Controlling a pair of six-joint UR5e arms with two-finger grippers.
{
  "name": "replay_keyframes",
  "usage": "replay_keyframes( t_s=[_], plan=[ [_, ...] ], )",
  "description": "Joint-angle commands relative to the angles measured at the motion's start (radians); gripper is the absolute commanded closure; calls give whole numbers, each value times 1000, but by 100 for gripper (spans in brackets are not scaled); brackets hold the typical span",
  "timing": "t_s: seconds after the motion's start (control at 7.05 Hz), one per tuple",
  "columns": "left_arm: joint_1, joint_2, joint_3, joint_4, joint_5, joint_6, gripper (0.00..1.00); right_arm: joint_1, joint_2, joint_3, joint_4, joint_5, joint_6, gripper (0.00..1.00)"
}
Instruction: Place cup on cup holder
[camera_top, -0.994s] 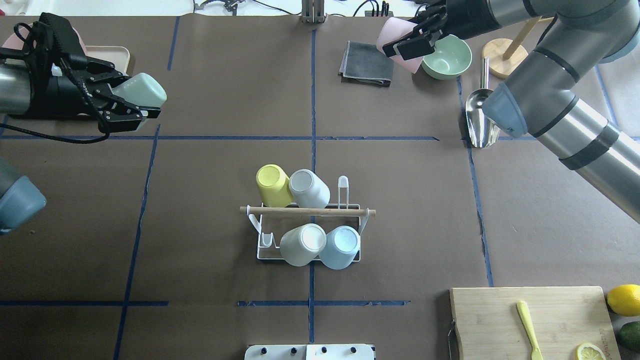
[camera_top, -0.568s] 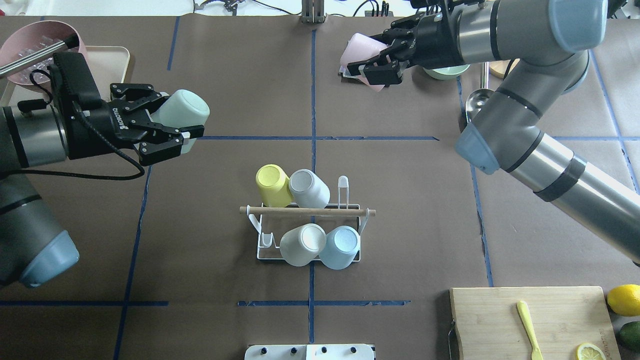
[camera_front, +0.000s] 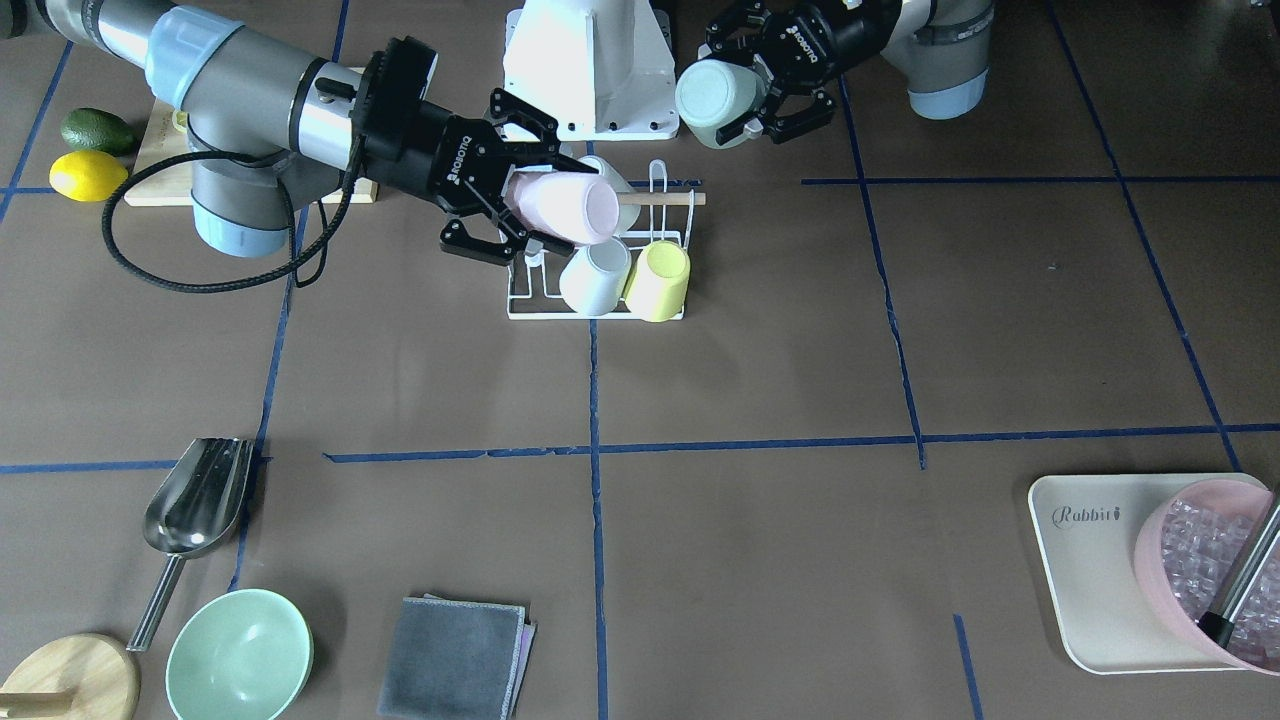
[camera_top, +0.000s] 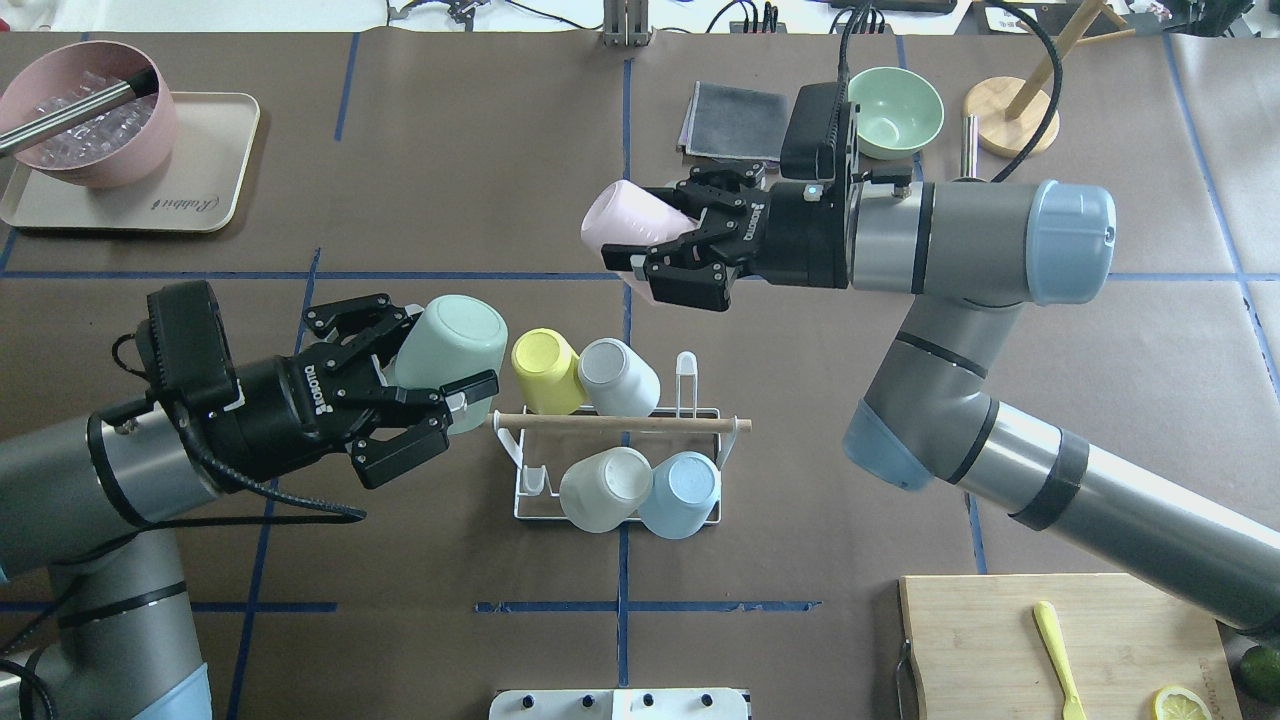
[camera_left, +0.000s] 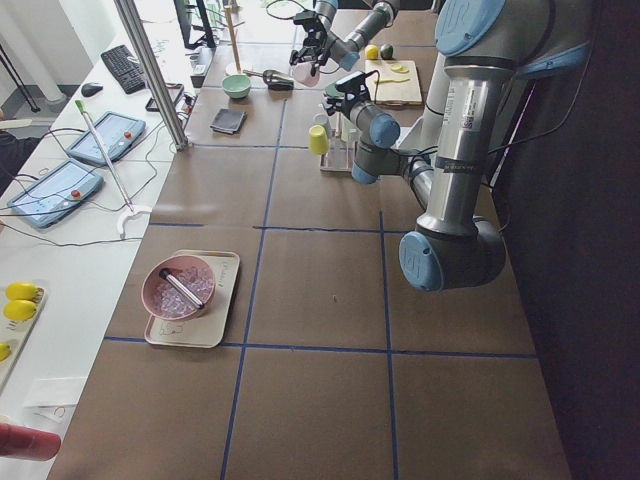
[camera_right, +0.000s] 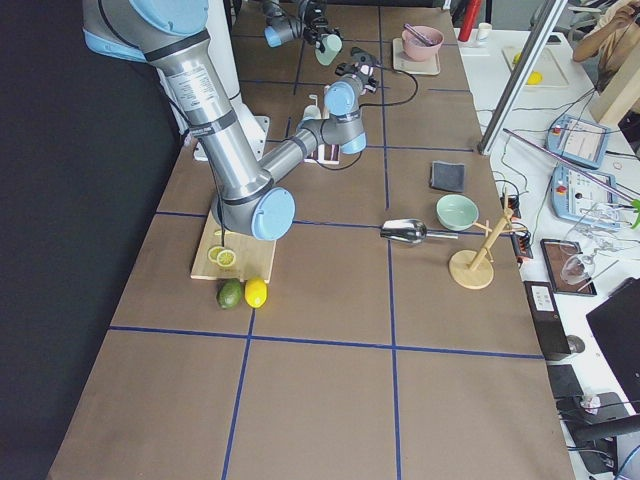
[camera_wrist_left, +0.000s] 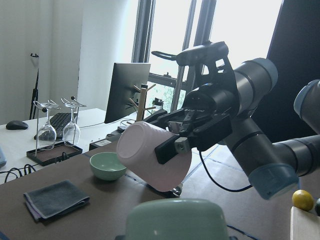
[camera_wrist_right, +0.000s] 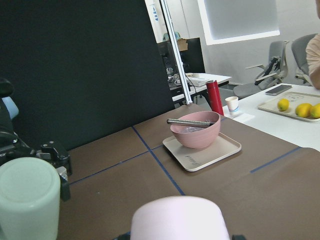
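The cup holder (camera_top: 530, 505) is a white wire rack with a wooden rod handle (camera_top: 620, 423), mid-table. It carries a yellow cup (camera_top: 545, 370), a grey cup (camera_top: 615, 375), a cream cup (camera_top: 605, 487) and a light blue cup (camera_top: 682, 492), all upside down. My left gripper (camera_top: 447, 352) is shut on a mint green cup (camera_top: 465, 322), held in the air just left of the rack. My right gripper (camera_top: 660, 235) is shut on a pink cup (camera_top: 612, 215), held above the table behind the rack. In the front-facing view the pink cup (camera_front: 580, 210) hangs over the rack (camera_front: 530, 300).
A pink bowl (camera_top: 85, 110) of ice stands on a beige tray (camera_top: 215, 190) at the back left. A grey cloth (camera_top: 735, 115), a green bowl (camera_top: 893, 110) and a wooden stand (camera_top: 1010, 100) are at the back right. A cutting board (camera_top: 1000, 640) lies front right. A metal scoop (camera_front: 195, 500) lies near the green bowl.
Both arms have carried their cups toward the rack. The left came from the far left to the rack's left end. The right came from the back right to just behind the rack.
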Motion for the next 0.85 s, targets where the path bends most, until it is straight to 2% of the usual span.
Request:
replay_keyframes(
  t_s=[0.0,0.14,0.28,0.57,0.71],
  plan=[
    [70,4,35,-171,45,104,97,-45,-46,-1,85,-4,4,100],
    [116,-7,93,-251,82,199,97,-53,-51,-16,102,-3,4,100],
    [151,-10,119,-260,140,283,97,-66,-42,-60,150,-3,13,100],
    [159,-33,161,-261,153,348,96,-68,-33,-120,188,-3,35,100],
    [161,-83,231,-261,160,351,96,-68,-30,-127,188,-3,36,100]
  ],
)
